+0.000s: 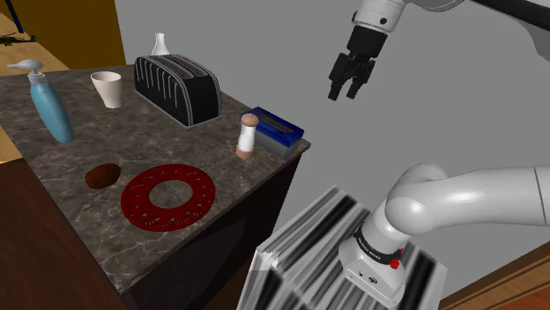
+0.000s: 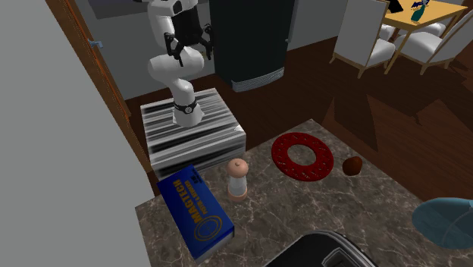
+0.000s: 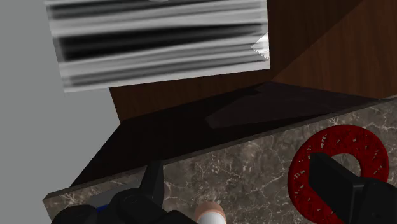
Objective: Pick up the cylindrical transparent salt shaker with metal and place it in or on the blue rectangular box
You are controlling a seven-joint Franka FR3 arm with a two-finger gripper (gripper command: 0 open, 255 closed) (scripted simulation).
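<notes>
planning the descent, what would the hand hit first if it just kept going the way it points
Likely the striped robot stand or the front side of the counter, as the hand points towards the gap between them. Depth is unclear, so this is a guess.

Black toaster (image 1: pixel 181 88) and white cup (image 1: pixel 108 88) along the marbled worktop's (image 1: pixel 79 150) back edge; blue dispenser bottle (image 1: pixel 51 110) by a corner; red perforated ring (image 1: pixel 137 198) and brown lump (image 1: pixel 102 176) nearer the front edge

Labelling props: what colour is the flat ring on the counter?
The flat ring is dark red with pale specks, clearest in the shoulder view.
</notes>
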